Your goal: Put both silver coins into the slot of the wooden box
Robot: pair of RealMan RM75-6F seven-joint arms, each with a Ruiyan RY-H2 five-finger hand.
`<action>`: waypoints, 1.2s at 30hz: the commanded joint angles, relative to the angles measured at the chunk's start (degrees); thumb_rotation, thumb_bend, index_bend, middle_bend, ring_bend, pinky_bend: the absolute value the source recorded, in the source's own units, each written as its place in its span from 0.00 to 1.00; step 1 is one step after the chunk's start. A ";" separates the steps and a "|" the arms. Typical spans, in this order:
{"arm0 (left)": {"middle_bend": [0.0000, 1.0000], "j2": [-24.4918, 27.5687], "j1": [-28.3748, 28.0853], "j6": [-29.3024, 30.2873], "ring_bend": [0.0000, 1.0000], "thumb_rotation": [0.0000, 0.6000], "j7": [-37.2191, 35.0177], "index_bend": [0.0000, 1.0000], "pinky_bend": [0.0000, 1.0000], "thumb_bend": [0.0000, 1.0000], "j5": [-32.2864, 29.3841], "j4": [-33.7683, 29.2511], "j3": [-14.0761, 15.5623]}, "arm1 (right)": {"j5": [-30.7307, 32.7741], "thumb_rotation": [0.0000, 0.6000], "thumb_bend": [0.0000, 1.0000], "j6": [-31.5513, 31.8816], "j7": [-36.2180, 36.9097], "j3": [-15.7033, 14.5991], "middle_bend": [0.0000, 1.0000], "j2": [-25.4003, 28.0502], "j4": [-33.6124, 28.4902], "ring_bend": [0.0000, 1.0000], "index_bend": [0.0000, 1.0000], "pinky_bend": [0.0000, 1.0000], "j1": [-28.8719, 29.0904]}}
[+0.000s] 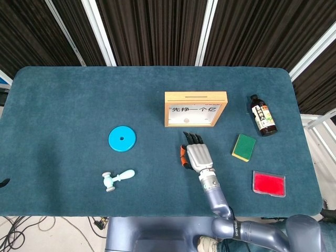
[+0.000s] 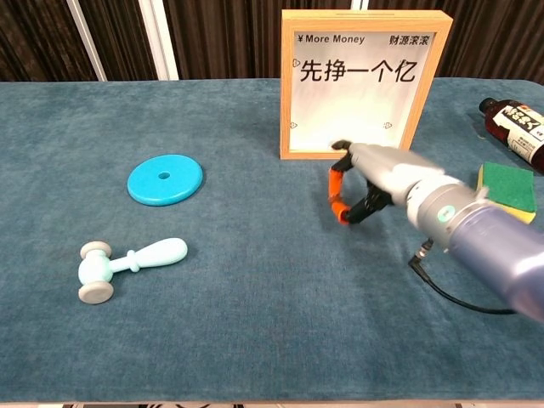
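Observation:
The wooden box (image 1: pixel 196 108) stands upright at mid-table, glass front toward me, with its slot (image 1: pixel 195 96) along the top edge. One silver coin (image 1: pixel 185 121) lies inside at the bottom of the box. My right hand (image 1: pixel 197 155) hovers just in front of the box, lifted off the cloth. In the chest view its fingers curl in toward the orange-tipped thumb (image 2: pixel 337 194), and the hand (image 2: pixel 374 183) reaches the box's (image 2: pixel 365 85) lower frame. Whatever sits between thumb and fingers is hidden. No loose coin shows on the cloth. My left hand is almost out of sight.
A blue disc (image 1: pixel 122 139) and a pale toy hammer (image 1: pixel 117 179) lie to the left. To the right are a green-and-yellow sponge (image 1: pixel 244 147), a dark sauce bottle (image 1: pixel 262 115) and a red pad (image 1: pixel 269 184).

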 commanded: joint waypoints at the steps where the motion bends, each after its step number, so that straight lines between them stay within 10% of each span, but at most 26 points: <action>1: 0.00 -0.02 0.00 0.01 0.00 1.00 0.09 0.00 0.00 0.04 0.02 -0.06 0.04 | -1.85 1.00 0.52 3.82 -1.19 1.00 0.00 4.10 -5.19 0.00 0.77 0.00 -1.23; 17: 0.00 -0.11 0.54 1.85 0.00 1.00 1.25 0.00 0.00 0.04 0.13 -0.86 -0.02 | -5.09 1.00 0.52 17.57 -4.62 7.00 0.00 18.31 -22.12 0.00 0.77 0.00 -6.12; 36: 0.00 -0.98 -0.06 1.06 0.00 1.00 2.48 0.00 0.00 0.04 -2.79 0.48 -1.22 | 14.25 1.00 0.51 -0.07 -8.63 18.04 0.00 25.71 -14.79 0.00 0.77 0.00 8.89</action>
